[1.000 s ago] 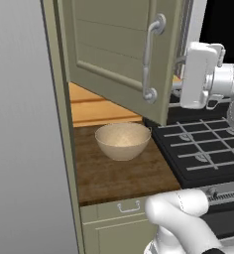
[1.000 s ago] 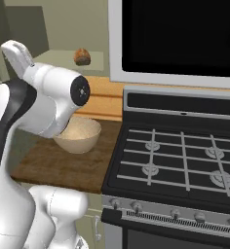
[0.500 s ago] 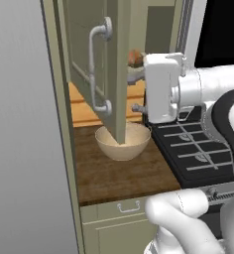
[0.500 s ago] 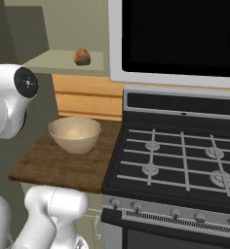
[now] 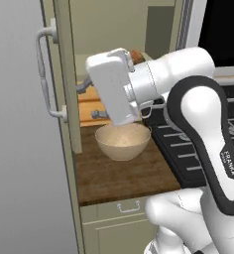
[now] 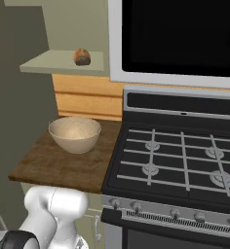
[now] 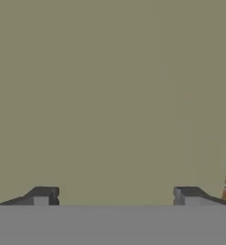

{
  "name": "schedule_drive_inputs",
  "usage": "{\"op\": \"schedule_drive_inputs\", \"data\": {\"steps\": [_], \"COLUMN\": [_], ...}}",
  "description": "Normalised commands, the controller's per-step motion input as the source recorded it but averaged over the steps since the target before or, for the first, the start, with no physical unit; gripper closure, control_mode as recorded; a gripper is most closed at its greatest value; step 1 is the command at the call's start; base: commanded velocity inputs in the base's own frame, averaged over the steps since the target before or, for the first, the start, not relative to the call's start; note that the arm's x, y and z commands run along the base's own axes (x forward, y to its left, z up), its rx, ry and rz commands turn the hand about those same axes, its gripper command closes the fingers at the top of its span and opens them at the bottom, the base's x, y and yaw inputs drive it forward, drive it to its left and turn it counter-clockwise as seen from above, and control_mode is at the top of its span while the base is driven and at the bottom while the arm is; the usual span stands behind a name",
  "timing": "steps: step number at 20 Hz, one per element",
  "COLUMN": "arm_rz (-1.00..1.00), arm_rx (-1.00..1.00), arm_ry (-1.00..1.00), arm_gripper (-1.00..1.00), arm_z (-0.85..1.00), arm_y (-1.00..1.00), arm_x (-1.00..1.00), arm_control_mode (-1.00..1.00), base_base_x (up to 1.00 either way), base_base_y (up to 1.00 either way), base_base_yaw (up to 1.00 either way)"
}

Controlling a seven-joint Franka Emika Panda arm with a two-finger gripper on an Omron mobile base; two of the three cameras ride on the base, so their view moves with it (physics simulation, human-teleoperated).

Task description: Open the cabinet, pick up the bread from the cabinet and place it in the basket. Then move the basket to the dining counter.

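The cabinet door [image 5: 59,74] stands swung wide open to the left, its silver handle [image 5: 45,74] on the outer face. The bread [image 6: 82,56], a small brown lump, lies on the cabinet shelf [image 6: 53,63]; in the left base view my arm partly hides the bread [image 5: 136,53]. Below it the tan basket [image 5: 122,141] [image 6: 74,133] sits on the short dark wood countertop [image 5: 124,176]. My gripper [image 5: 88,102] hangs above the basket and points left at the door's inner face. In the hand view the gripper [image 7: 115,196] is open, nothing between its fingertips [image 7: 40,195].
A black gas stove [image 6: 180,155] adjoins the countertop on the right, with a dark microwave [image 6: 180,34] above it. A drawer with a small silver handle [image 5: 129,206] lies under the countertop. A grey wall [image 5: 15,149] bounds the left side.
The cabinet door has swung from half open to fully open on the left. My hand has moved left, from beside the door to the front of the opened cabinet.
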Motion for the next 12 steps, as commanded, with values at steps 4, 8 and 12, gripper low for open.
{"op": "schedule_drive_inputs", "data": {"steps": [4, 8, 12], "arm_rz": [-0.08, -0.13, -0.04], "arm_rx": [-0.23, -0.24, -0.08], "arm_ry": [0.01, -0.09, -0.31], "arm_gripper": [-1.0, -1.0, -1.0], "arm_z": [-0.41, -0.43, -0.14], "arm_y": [-0.3, -0.85, -0.92], "arm_x": [0.28, 0.48, 0.89], "arm_control_mode": [-1.0, -1.0, -1.0], "base_base_x": [0.0, 0.0, 0.0], "base_base_y": [0.0, 0.0, 0.0], "base_base_yaw": [0.0, 0.0, 0.0]}}
